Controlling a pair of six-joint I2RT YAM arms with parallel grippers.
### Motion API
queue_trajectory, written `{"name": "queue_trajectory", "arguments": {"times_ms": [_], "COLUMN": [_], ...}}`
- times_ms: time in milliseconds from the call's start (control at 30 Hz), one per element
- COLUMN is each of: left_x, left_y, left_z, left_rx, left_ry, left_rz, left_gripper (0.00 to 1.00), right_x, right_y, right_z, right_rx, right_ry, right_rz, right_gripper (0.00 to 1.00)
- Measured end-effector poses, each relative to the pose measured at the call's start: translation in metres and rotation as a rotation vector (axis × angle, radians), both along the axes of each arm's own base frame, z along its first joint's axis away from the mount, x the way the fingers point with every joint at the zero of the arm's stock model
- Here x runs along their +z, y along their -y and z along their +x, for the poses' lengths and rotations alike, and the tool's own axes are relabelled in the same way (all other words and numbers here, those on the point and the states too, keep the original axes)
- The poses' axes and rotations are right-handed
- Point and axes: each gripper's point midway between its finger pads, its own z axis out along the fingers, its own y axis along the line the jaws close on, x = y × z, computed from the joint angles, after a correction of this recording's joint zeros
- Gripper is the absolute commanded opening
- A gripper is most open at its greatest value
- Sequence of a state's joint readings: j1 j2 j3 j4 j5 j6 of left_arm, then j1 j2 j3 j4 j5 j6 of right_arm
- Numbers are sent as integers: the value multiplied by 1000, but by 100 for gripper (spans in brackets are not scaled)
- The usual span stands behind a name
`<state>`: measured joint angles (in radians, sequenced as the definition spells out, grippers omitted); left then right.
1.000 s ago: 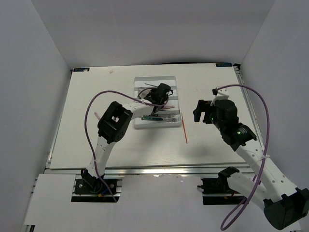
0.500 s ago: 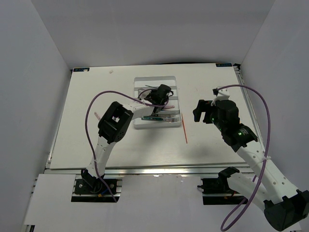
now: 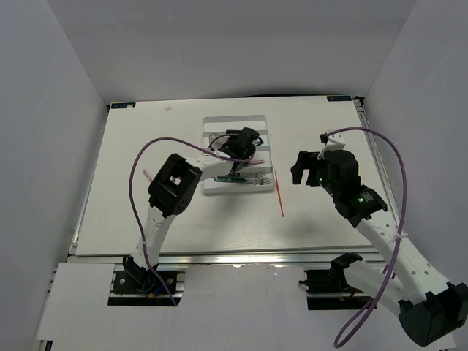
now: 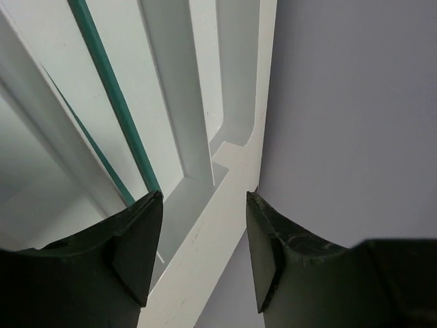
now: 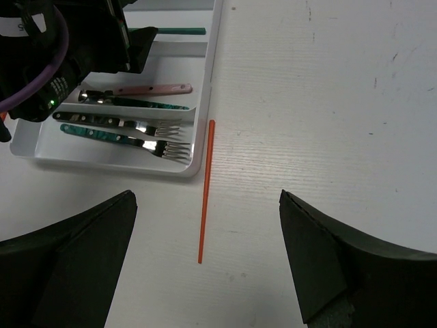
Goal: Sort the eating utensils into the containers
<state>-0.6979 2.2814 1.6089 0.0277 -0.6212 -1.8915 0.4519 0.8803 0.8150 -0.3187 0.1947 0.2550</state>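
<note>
The left fingers [image 4: 136, 246] have just parted over the tray [image 5: 209, 89] and now stand moderately apart with nothing between them. A green chopstick [image 4: 113, 96] lies along one compartment of the tray, just beside one fingertip. By the look of it, that piece is delivered and released.

One orange-red chopstick [image 5: 205, 191] is left on the counter [image 5: 328, 102], just outside the tray's right wall and parallel to it. The right fingers [image 5: 75, 253] hang spread wide and empty above it, probably the next pick. Forks [image 5: 157, 147] and a pink-handled piece [image 5: 153, 89] already lie inside the tray.

No brand or writing is legible; a white label on the left arm is cut off.
</note>
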Motion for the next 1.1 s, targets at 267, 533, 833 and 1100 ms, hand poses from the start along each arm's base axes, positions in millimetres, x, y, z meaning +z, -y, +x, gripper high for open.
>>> {"name": "queue_trajectory", "arguments": {"times_ms": [267,533,833,1100], "left_x": [38,200,241,160], "left_y": [-16,-76,-197,-261], "left_z": [-9,-52,-161,-236], "left_rx": [-79,-185,-287,-437], "left_ry": [7,131,80,-90], "left_rz": [258,671,1088,1297], "left_gripper": [98,98,98,98], "right_x": [-35,-94,-155,-185], "right_y": [-6,-13,-31,-39], "right_z": [6,-2,-7,3], "right_rx": [-20,-26,33,38], "right_ry": [-118,-295,-461,-533], "right_rz": [-3,-4,3,-21], "right_gripper": [89,51,46,47]}}
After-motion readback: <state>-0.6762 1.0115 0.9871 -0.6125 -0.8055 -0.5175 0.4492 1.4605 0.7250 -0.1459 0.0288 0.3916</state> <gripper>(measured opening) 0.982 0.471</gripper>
